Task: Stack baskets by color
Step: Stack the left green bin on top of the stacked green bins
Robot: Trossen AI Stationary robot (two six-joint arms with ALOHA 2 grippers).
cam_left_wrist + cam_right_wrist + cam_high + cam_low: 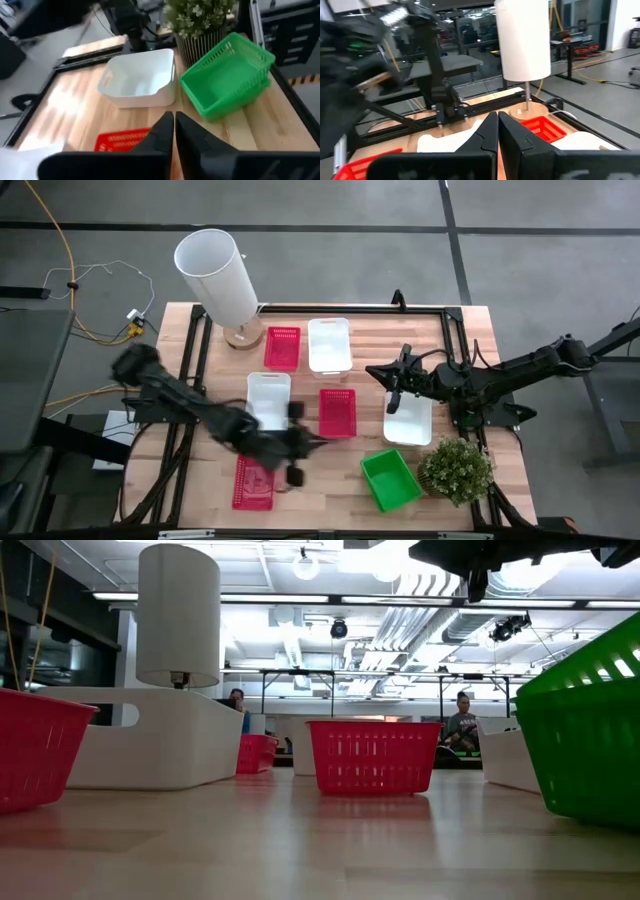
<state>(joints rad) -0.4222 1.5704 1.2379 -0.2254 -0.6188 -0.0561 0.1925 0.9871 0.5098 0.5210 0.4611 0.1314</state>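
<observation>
Seven baskets show in the high view. Two red baskets (282,347) (337,412) and two white baskets (329,344) (269,400) lie mid-table. A third red basket (253,482) sits at the front left, a third white one (409,418) at the right, and a green basket (390,478) at the front. My left gripper (318,442) is shut and empty, between the middle and front red baskets. In its wrist view the left gripper (174,122) points toward the white basket (140,80) and the green basket (225,75). My right gripper (374,369) is shut and empty, hanging between two white baskets.
A tall white cylinder (218,275) on a wooden base stands at the back left. A small potted plant (456,470) sits at the front right beside the green basket. Black frame rails run along the table's left, back and right edges. People sit in the room behind.
</observation>
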